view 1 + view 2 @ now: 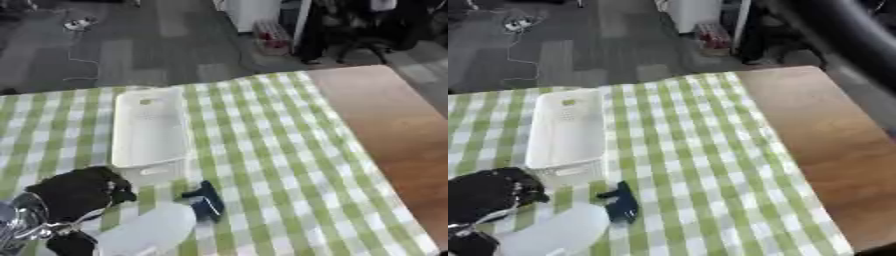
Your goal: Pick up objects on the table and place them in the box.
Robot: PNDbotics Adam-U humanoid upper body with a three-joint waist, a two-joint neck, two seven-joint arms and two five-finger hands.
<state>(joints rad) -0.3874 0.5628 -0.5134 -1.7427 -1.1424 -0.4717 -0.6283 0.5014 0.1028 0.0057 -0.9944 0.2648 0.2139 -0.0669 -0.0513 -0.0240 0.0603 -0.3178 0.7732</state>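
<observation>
A white open box stands on the green-checked tablecloth, left of centre, its long side running away from me. My left hand shows as a black mass at the lower left, just in front of the box's near end. A pale white rounded object lies right beside it at the bottom edge; whether the hand holds it is hidden. A small dark blue object sits at that white object's far right end. Of my right arm only a dark blurred stretch crosses the upper right corner.
The cloth covers most of the table. A bare brown wooden strip runs along the right side. Beyond the far edge are grey floor, cables and a red crate.
</observation>
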